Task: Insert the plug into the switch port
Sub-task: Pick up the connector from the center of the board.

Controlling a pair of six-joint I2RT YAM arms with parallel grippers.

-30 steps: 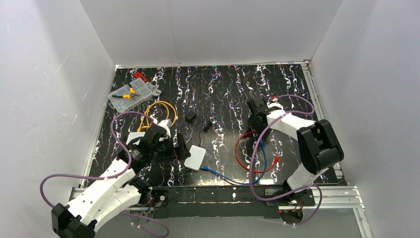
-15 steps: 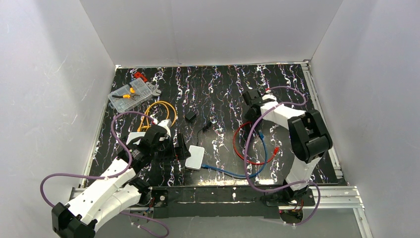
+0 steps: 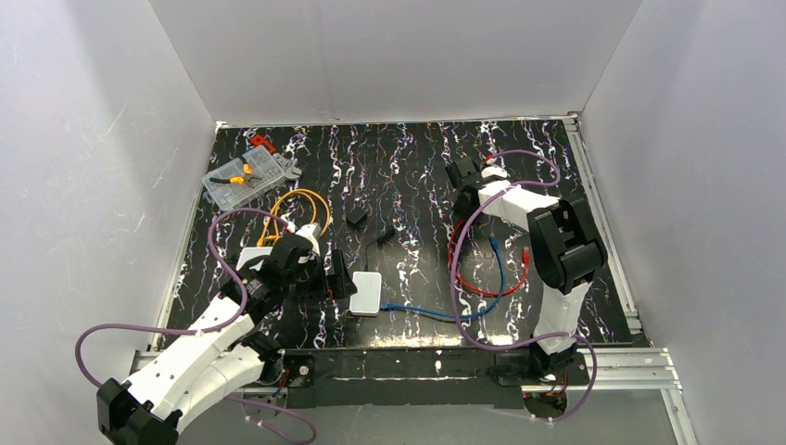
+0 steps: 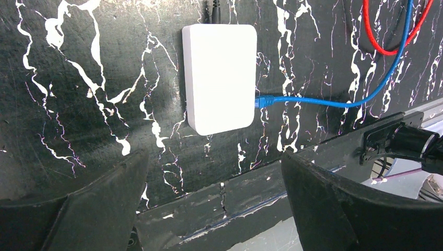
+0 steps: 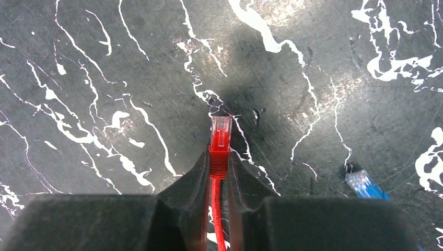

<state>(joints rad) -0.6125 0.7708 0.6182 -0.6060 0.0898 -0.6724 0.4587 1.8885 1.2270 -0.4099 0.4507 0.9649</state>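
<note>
The red plug [image 5: 220,138] sticks out forward from between the fingers of my right gripper [image 5: 219,157], which is shut on its boot just above the black mat. Its red cable [image 3: 482,287] trails back in a loop. In the top view the right gripper [image 3: 461,172] is right of the middle of the mat. The switch, a pale flat box [image 3: 367,293] [image 4: 219,78], lies near the front. A blue cable's plug [image 4: 264,100] sits in its right edge; no free switch port shows. My left gripper [image 4: 214,159] [image 3: 341,278] hangs open just left of the box, holding nothing.
A loose blue plug [image 5: 363,184] lies right of the red one. An orange cable [image 3: 297,209], a clear parts box [image 3: 246,176] and a small black adapter [image 3: 357,217] sit at the left and middle. A metal rail [image 3: 417,363] runs along the near edge.
My right gripper has closed on the red plug and moved it toward the far left, dragging the red and blue cables along. The left arm has not moved.
</note>
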